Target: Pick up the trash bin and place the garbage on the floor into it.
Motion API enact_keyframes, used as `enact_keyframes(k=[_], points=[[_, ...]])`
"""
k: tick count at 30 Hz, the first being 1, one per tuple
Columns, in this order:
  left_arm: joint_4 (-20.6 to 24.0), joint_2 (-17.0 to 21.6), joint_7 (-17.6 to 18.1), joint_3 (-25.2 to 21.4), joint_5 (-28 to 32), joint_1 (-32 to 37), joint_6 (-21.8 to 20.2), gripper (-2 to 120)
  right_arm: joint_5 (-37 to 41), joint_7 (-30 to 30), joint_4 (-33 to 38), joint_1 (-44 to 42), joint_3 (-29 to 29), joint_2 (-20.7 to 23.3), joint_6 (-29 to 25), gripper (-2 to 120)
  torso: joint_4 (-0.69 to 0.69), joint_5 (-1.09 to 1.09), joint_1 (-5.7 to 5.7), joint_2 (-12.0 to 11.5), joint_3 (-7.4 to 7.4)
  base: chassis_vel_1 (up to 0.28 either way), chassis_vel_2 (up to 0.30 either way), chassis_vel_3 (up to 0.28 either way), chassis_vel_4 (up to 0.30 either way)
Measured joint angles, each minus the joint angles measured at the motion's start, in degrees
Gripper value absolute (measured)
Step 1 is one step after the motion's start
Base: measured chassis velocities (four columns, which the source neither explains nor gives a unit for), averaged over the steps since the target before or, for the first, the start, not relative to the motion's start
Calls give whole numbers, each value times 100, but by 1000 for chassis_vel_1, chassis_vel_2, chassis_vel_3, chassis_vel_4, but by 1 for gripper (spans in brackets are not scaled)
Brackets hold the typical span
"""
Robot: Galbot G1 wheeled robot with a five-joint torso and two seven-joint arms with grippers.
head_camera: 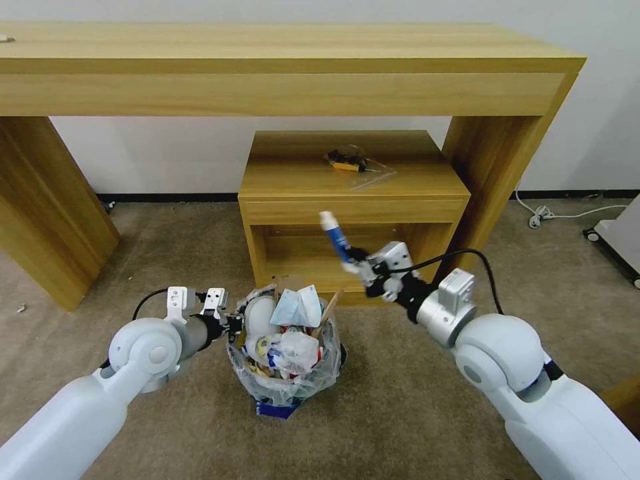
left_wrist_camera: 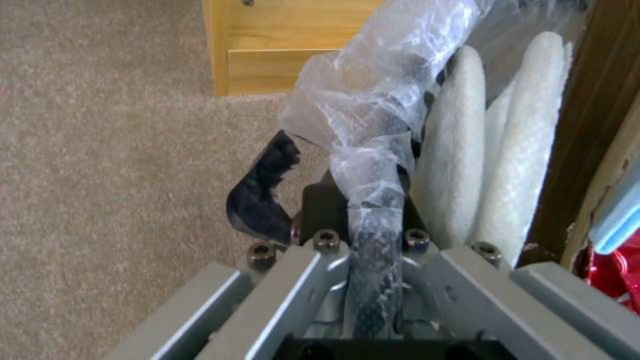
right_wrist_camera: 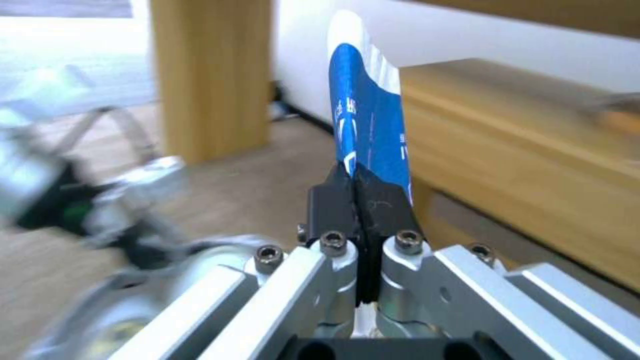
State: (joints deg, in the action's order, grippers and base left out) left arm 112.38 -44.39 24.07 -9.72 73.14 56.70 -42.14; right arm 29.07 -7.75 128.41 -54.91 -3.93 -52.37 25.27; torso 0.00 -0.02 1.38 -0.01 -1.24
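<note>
Trash bin (head_camera: 287,373) stands on the carpet (head_camera: 400,400) before a low wooden cabinet (head_camera: 353,193), stuffed with litter.

Left gripper (head_camera: 230,327) sits at the bin's near-left rim, its fingers (left_wrist_camera: 320,210) pinched shut on the clear bag liner (left_wrist_camera: 373,140) beside white slippers (left_wrist_camera: 493,150). Right gripper (head_camera: 352,261) hangs raised to the bin's right, fingers (right_wrist_camera: 387,205) clamped together on a blue-white packet (head_camera: 335,237) that points upward.
</note>
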Motion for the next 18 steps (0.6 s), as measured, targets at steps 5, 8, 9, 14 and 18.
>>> enact_keyframes(k=[5,8,9,14,18], points=[[22,-20,51,53,-10,-26,0,0,-151,-30,-44,92,705,76,53,0,0,0,0,0,0,0,0,0,0],[48,-11,57,19,-11,10,0,0,-278,-78,-164,78,968,115,65,0,0,0,0,0,0,0,0,0,0],[48,-11,57,19,-11,10,0,0,-278,-78,-164,78,968,115,65,0,0,0,0,0,0,0,0,0,0],[87,-28,51,-38,-22,73,0,0,-406,-146,-366,-8,1372,221,36,0,0,0,0,0,0,0,0,0,0],[157,-55,48,-41,-20,90,-1,0,-481,-157,-630,-26,1648,206,27,0,-1,0,0,0,0,0,0,0,0]])
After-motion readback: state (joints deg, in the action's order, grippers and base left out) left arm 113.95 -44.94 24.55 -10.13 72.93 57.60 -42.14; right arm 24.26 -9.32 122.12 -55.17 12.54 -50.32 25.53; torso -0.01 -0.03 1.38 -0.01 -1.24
